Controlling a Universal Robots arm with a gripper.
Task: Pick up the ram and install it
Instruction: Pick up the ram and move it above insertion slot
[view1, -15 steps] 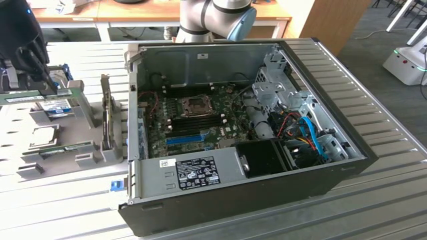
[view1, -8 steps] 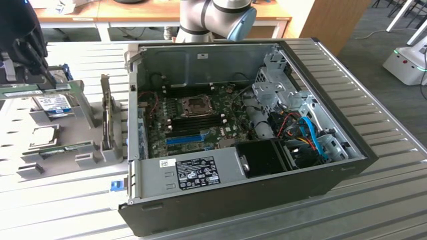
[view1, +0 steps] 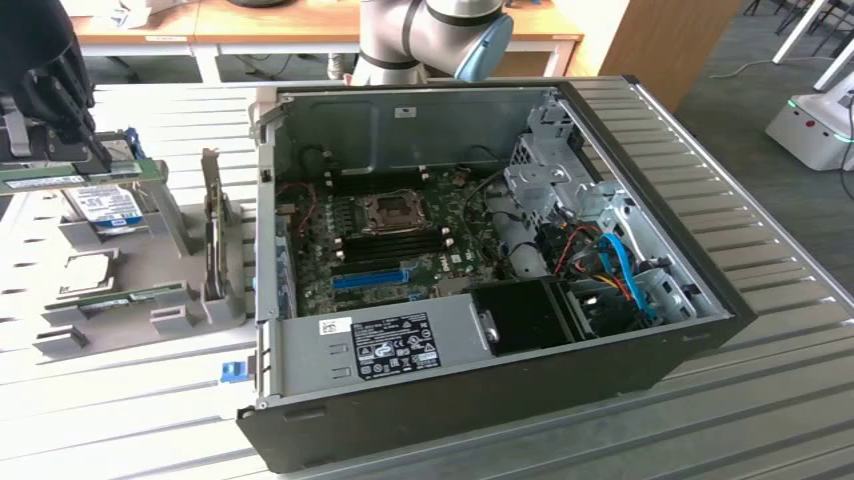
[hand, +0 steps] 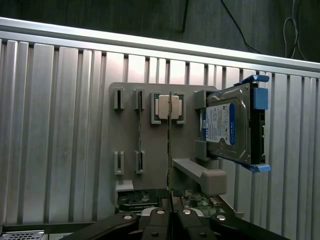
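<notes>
Ribbed metal tabletop (view1: 747, 400), item: end effector (hand: 170, 216) pinched almost shut on the ram (view1: 60, 178), above the grey holder tray (hand: 127, 130), well apart from the open computer case (view1: 467, 405); risk: stick probably twists or slips in so narrow a grip.

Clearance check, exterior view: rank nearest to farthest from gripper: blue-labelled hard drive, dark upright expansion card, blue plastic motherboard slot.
1. Blue-labelled hard drive, right by the gripper.
2. Dark upright expansion card, beside the black computer case.
3. Blue plastic motherboard slot, inside the case.
</notes>
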